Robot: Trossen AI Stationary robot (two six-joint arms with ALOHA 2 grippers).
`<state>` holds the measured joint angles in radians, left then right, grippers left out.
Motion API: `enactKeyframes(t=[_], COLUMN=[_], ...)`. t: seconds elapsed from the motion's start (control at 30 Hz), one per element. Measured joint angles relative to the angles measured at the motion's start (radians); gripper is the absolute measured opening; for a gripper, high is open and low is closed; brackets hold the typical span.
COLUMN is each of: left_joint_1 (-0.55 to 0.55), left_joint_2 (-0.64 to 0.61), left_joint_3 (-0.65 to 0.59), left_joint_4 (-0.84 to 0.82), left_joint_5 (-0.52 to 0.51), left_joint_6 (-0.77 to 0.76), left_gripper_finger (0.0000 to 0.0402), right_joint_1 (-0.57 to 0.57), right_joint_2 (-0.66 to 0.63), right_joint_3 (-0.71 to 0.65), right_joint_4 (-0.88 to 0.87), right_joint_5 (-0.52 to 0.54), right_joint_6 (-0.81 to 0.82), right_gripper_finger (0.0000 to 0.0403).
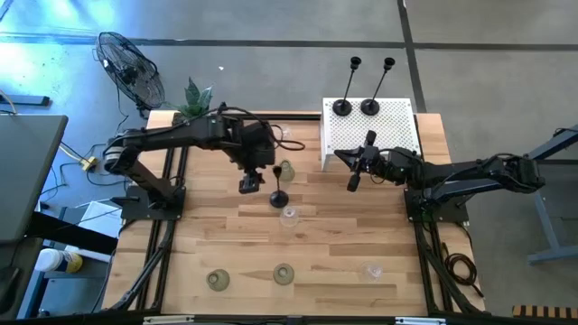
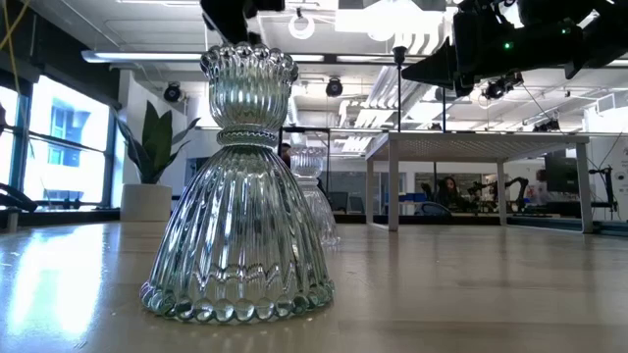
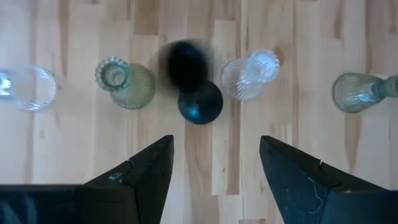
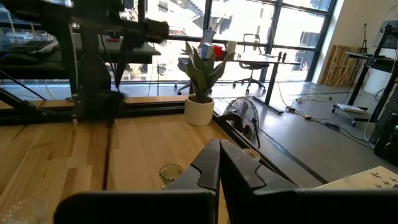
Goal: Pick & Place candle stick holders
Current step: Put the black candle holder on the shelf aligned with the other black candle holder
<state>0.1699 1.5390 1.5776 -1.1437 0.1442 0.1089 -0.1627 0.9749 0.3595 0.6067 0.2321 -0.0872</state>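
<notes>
A black holder (image 1: 278,197) with a round base and a thin stem stands upright on the wooden table; it also shows in the left wrist view (image 3: 200,103). My left gripper (image 1: 252,183) hangs open above the table just left of it, fingers pointing down (image 3: 216,163), touching nothing. A pale-green holder (image 1: 285,170) and a clear one (image 1: 289,215) stand close by. Two more black holders (image 1: 342,107) (image 1: 369,106) stand on the white perforated box (image 1: 397,135). My right gripper (image 1: 343,156) is shut and empty (image 4: 219,163) in front of the box.
Two pale-green holders (image 1: 217,280) (image 1: 284,273) and a clear one (image 1: 372,269) stand near the table's front edge. A clear holder (image 1: 289,135) stands near the far edge. A plant in a white pot (image 1: 193,99) is at the far left corner. A fan (image 1: 131,68) stands beyond the table.
</notes>
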Motion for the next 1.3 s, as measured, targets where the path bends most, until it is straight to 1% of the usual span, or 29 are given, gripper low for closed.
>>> enactKeyframes(t=[0.1,0.2,0.3,0.37,0.43,0.47,0.57,0.63,0.73,0.77,0.83,0.87,0.93,1.07,1.13,1.23,1.3], left_joint_1=[0.000,0.000,0.000,0.000,0.000,0.001,0.013,0.015,0.013,0.013,0.014,0.013,0.013,0.013,0.013,0.013,0.013], left_joint_2=[-0.054,-0.139,-0.261,-0.359,-0.456,-0.497,-0.576,-0.583,-0.587,-0.588,-0.580,-0.569,-0.540,-0.463,-0.421,-0.354,-0.311], left_joint_3=[-0.011,-0.084,-0.233,-0.374,-0.528,-0.603,-0.786,-0.854,-0.936,-0.971,-1.044,-1.079,-1.145,-1.191,-1.194,-1.194,-1.194], left_joint_4=[0.005,0.076,0.238,0.404,0.580,0.665,0.886,1.000,1.077,1.118,1.239,1.312,1.431,1.582,1.631,1.720,1.766], left_joint_5=[-0.024,-0.049,-0.069,-0.070,-0.071,-0.071,-0.109,-0.136,-0.166,-0.162,-0.092,-0.054,-0.026,-0.022,-0.001,0.008,0.000], left_joint_6=[0.011,0.010,-0.008,-0.008,-0.018,-0.034,-0.087,-0.133,-0.163,-0.164,-0.167,-0.176,-0.213,-0.249,-0.248,-0.228,-0.214], left_gripper_finger=[0.0202,0.0148,0.0081,0.0035,0.0010,0.0009,0.0031,0.0041,0.0036,0.0029,0.0011,0.0006,0.0005,0.0003,0.0002,0.0001,0.0001], right_joint_1=[0.000,0.000,0.000,0.000,0.000,0.000,0.001,0.002,0.011,0.017,0.037,0.046,0.059,0.068,0.068,0.074,0.089], right_joint_2=[0.000,0.000,0.000,0.000,0.000,0.000,0.009,0.028,0.069,0.083,0.113,0.124,0.142,0.170,0.196,0.272,0.333], right_joint_3=[0.000,0.000,0.000,0.001,0.018,0.032,0.083,0.115,0.156,0.161,0.170,0.175,0.181,0.184,0.184,0.184,0.184], right_joint_4=[-0.003,-0.003,-0.003,-0.005,-0.030,-0.049,-0.117,-0.164,-0.216,-0.221,-0.224,-0.222,-0.223,-0.191,-0.151,-0.052,0.028], right_joint_5=[0.000,0.002,0.000,-0.007,-0.014,-0.020,-0.041,-0.044,-0.044,-0.043,-0.043,-0.041,-0.032,-0.025,-0.050,-0.103,-0.108], right_joint_6=[0.000,0.000,0.001,0.006,0.031,0.039,0.054,0.061,0.102,0.111,0.119,0.124,0.136,0.164,0.183,0.230,0.273], right_gripper_finger=[0.0001,0.0001,0.0001,0.0001,0.0001,0.0000,0.0000,0.0000,0.0000,0.0000,0.0000,0.0000,0.0000,0.0000,0.0000,0.0002,0.0009])
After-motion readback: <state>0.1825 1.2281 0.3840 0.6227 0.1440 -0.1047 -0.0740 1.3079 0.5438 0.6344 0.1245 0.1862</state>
